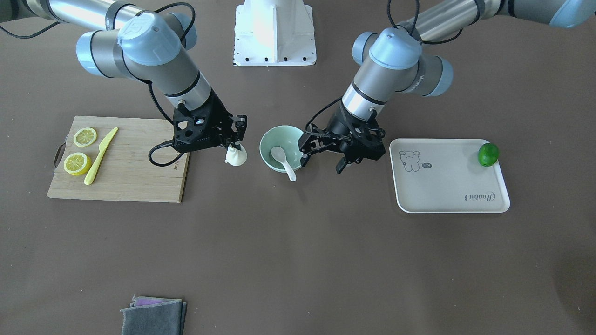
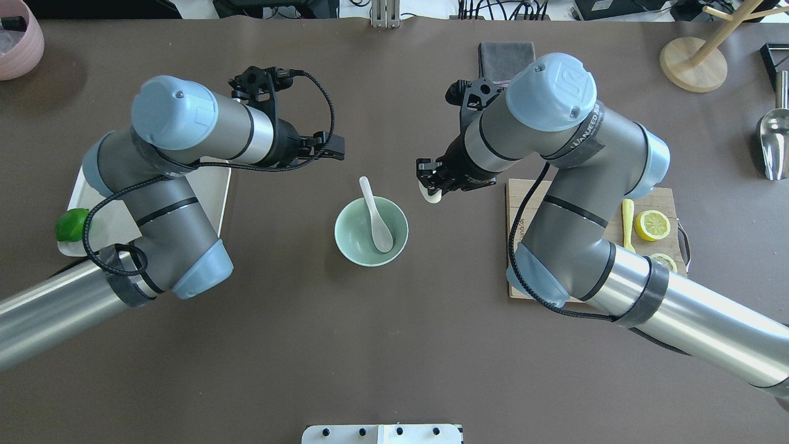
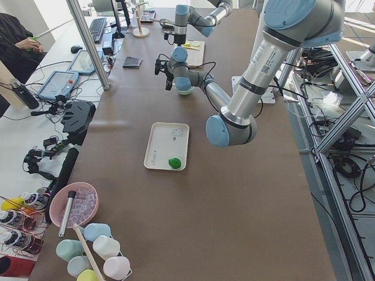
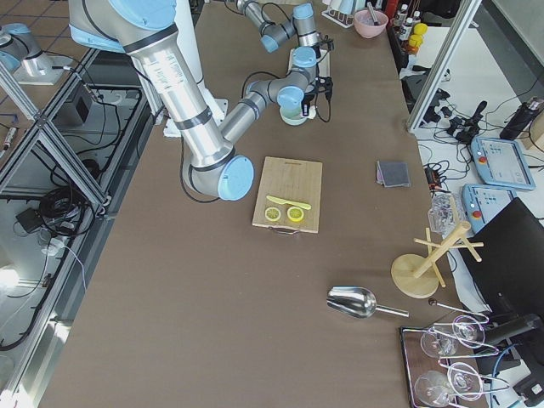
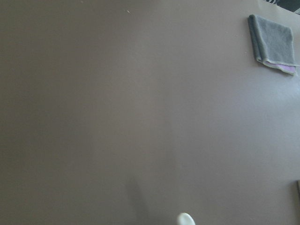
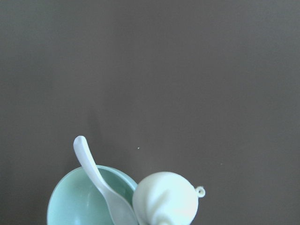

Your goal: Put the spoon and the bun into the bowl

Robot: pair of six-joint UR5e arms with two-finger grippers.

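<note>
Right gripper point(image 1: 234, 145) is clamped on the bun point(image 1: 236, 157), hanging just right of the bowl point(image 1: 267, 145), so it must travel left. Spoon point(image 1: 282, 157) already inside. Left gripper point(image 1: 323, 160) sits spread, empty.

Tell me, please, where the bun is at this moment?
In the front-facing view the bun is left of centre, gripped in the right hand just beside the bowl, between it and the cutting board, not yet inside it.
</note>
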